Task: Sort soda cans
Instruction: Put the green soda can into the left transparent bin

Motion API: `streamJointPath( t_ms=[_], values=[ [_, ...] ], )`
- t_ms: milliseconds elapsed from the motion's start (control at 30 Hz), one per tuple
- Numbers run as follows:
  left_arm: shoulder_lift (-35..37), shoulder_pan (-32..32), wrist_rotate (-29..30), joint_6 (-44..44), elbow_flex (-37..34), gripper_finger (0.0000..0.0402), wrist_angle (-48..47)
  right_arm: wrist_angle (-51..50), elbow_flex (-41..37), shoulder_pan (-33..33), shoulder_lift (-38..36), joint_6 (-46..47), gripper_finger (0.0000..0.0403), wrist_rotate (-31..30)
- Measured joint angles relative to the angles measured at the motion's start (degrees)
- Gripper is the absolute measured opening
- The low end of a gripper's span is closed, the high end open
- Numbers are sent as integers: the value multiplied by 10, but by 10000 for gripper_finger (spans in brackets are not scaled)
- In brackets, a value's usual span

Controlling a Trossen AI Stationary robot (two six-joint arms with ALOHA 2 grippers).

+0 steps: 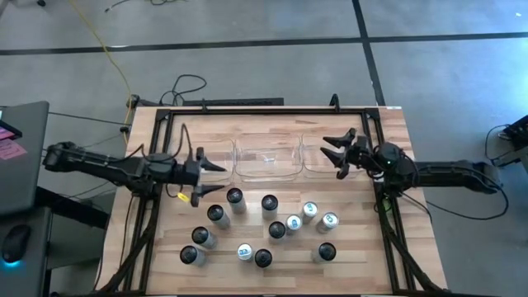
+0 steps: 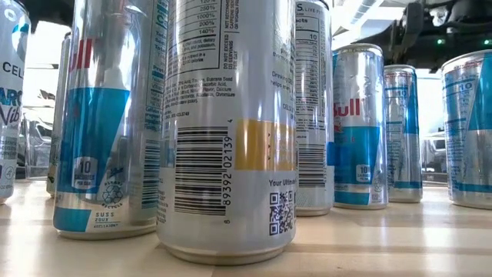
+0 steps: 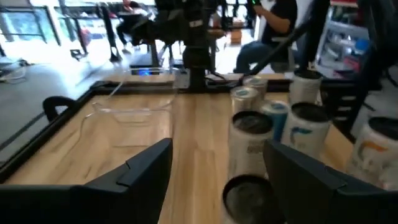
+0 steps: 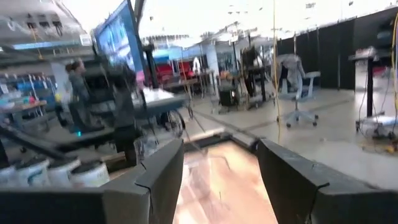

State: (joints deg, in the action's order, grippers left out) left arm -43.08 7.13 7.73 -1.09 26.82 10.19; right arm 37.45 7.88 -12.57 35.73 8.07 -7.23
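Both grippers hovered with fingers spread, holding nothing, and every soda can stood loose on the wooden table.

The left gripper hung just left of the soda cans, fingers parted toward the nearest dark-topped can; the right gripper was parted over the right clear plastic bin. Twelve cans stood upright in a loose cluster in front of the three bins, four with light blue-white tops. No can was in a bin.

Clustered soda cans crowd the front; table edges lie open.
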Motion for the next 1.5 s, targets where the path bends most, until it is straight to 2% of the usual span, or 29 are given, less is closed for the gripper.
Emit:
streamJointPath(
  t_ms=[133, 467, 733, 1000, 1233, 1500],
  values=[
    [-19, 22, -15, 62, 63, 248, -65, 1, 0, 12, 23, 9, 229, 0],
    [-98, 43, 16, 69, 167, 248, -223, 35, 0, 28, 65, 31, 229, -5],
    [-173, 42, 20, 84, 214, 254, -260, 36, 0, 28, 75, 36, 229, -6],
    [-224, 41, 20, 109, 271, 318, -358, 36, 0, 28, 78, 41, 229, -6],
    [-261, 38, 19, 150, 278, 374, -366, 35, 0, 28, 78, 46, 229, -6],
    [-305, 37, 1, 154, 278, 392, -367, 33, 0, 28, 78, 46, 229, -6]
  ],
)
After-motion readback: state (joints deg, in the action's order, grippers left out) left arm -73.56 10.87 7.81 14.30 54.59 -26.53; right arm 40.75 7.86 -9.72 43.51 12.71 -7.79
